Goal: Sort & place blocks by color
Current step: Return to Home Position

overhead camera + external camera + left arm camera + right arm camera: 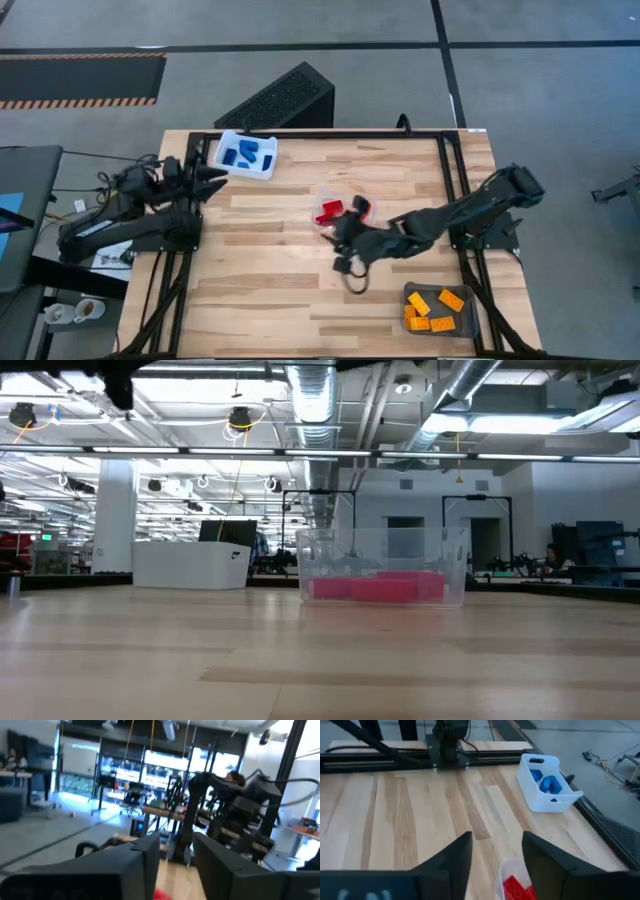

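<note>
Visibly, orange blocks (451, 298) in dark tray (470, 318) point long axes diff ways.

Blocks (247, 153) inside 3 trays (268, 167) — well apart.

Up high, looking straight down on the whole wooden table (300, 300), with grey floor (540, 90) all around. Down low, level with the table top, looking flat across the boards into a big room (300, 420) — close to the clear bin (383, 550) of red blocks (378, 588), the white bin (192, 565) farther back. On the left wrist, tipped up, facing the other arm (240, 805) and the room behind. On the right wrist, well above the boards, looking forward and down toward the white bin of blue blocks (547, 784). Shared by high, low and right wrist views — table, clear bin, white bin.
</note>
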`<move>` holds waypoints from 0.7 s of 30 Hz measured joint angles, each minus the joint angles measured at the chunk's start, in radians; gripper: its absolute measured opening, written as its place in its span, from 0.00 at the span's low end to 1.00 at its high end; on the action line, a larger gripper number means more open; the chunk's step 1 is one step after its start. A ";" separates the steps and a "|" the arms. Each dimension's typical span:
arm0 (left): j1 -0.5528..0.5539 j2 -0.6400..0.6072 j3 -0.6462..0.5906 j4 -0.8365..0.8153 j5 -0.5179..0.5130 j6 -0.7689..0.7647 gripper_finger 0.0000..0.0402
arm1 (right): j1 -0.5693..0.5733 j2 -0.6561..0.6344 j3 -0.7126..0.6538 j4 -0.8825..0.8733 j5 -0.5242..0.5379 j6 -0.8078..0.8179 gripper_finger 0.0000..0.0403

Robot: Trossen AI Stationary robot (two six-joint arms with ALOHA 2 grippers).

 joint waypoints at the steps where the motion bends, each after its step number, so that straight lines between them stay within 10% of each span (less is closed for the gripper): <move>1: -0.008 -0.030 -0.004 -0.040 -0.012 0.001 0.25 | 0.003 -0.036 -0.064 0.042 0.000 0.002 0.47; 12: -0.040 -0.115 -0.003 -0.133 0.027 0.015 0.08 | -0.019 -0.483 -0.719 0.566 0.079 0.079 0.20; 21: -0.039 -0.104 -0.083 -0.077 0.084 0.027 0.02 | -0.027 -0.703 -0.900 0.688 0.077 -0.034 0.12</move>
